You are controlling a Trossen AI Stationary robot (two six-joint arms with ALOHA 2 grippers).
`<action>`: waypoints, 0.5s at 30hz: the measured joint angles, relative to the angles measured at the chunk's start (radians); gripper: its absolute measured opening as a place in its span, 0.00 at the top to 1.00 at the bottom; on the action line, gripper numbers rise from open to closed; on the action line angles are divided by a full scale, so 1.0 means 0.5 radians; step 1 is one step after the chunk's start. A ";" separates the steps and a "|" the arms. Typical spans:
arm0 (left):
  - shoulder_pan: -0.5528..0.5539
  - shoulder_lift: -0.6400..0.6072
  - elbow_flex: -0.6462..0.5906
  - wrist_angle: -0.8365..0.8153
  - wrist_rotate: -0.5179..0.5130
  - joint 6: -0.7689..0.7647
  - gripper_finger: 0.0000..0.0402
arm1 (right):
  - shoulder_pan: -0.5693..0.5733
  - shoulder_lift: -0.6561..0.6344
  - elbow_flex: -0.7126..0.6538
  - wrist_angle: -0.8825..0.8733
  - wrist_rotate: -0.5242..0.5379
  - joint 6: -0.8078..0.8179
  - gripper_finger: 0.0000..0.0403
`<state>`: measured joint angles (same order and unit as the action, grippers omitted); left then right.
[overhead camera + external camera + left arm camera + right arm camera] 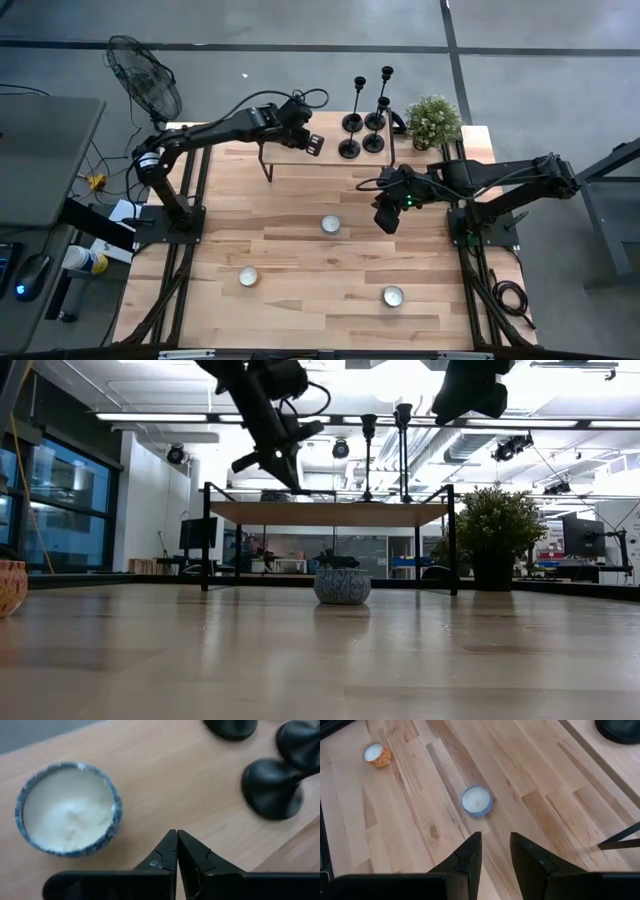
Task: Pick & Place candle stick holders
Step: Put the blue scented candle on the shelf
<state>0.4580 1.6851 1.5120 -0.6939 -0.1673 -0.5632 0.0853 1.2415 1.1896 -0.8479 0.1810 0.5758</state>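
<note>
High view: four black candle stick holders [364, 120] stand clustered on the right end of a small raised wooden shelf [330, 150] at the table's twelve o'clock edge, just beside a potted plant [433, 120] at their three o'clock. The left gripper [312, 143] hovers over the shelf at the holders' nine o'clock, apart from them. The right gripper [386, 220] hangs over the table [300, 250] at about five o'clock of the shelf, holding nothing. Three candles lie on the table: one [331, 225] near centre, one [248, 277] at seven o'clock, one [393, 295] at five o'clock. Low view: the shelf stands on dark legs; two holder stems with small top cups [368, 428] rise above it. The left gripper [275, 455] hangs just above the shelf top, the right arm [470, 390] higher up. A blue-patterned candle [342, 585] sits on the table in front. Left wrist view: the left gripper's fingers [167, 855] are pressed together tip to tip, grasping nothing, over the shelf surface; a blue-rimmed white candle [68, 809] lies near them and three round black holder bases [272, 787] stand close together farther along. Right wrist view: the right gripper's fingers [470, 852] stand slightly parted, released, empty, above the table; a blue candle [477, 801] lies beyond them, an orange one [376, 753] farther off.
</note>
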 joint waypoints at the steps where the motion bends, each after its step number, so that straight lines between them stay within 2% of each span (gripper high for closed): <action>1: 0.000 0.005 0.000 -0.010 -0.001 0.001 0.99 | 0.000 0.000 0.000 0.000 0.001 0.000 0.77; 7: 0.000 0.007 0.000 -0.012 -0.119 0.039 1.00 | 0.000 0.000 0.000 0.004 0.002 0.003 0.77; 15: 0.000 0.009 0.068 -0.062 -0.122 0.065 1.00 | 0.000 0.000 0.000 0.035 0.006 0.006 0.77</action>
<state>0.4580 1.6894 1.5460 -0.7250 -0.2284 -0.5305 0.0853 1.2415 1.1896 -0.8303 0.1841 0.5789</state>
